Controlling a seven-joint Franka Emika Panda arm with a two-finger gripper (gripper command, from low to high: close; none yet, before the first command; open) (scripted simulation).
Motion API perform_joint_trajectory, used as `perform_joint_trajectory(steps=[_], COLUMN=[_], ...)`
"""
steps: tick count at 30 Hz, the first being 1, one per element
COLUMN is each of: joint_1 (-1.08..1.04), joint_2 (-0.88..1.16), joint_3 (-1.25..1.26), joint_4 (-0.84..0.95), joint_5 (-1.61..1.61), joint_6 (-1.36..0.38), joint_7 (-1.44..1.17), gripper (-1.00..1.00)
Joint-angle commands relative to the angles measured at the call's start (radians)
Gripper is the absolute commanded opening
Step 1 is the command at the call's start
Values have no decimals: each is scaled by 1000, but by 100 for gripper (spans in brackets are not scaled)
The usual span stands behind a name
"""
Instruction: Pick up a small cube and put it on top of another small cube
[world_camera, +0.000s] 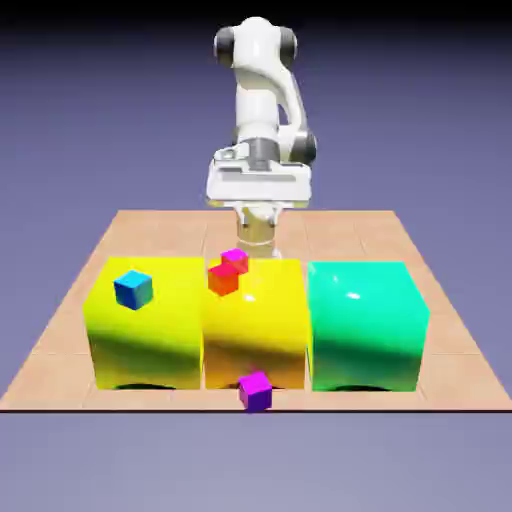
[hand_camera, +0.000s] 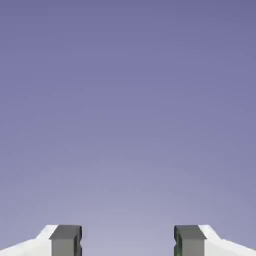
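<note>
Purple cube (world_camera: 255, 390) sits at table's (world_camera: 140, 225) near edge, fingers (hand_camera: 66, 241) apart.

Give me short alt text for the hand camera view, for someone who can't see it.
The gripper stands open and empty, its two grey fingertips wide apart at the bottom edge. Everything else in the picture is plain blue-violet backdrop; no cube or table shows.
</note>
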Motion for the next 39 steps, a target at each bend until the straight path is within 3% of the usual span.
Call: perform_joint_trajectory(steps=[1,36,39], joint_1=[0,6,1], joint_2=[36,1305,1336], joint_3=[2,90,89], joint_4=[35,1240,1229], joint_5=[-7,-245,-254], joint_6=[-38,-1378,-1364], joint_7=[-4,-133,-130], gripper=[0,0,0])
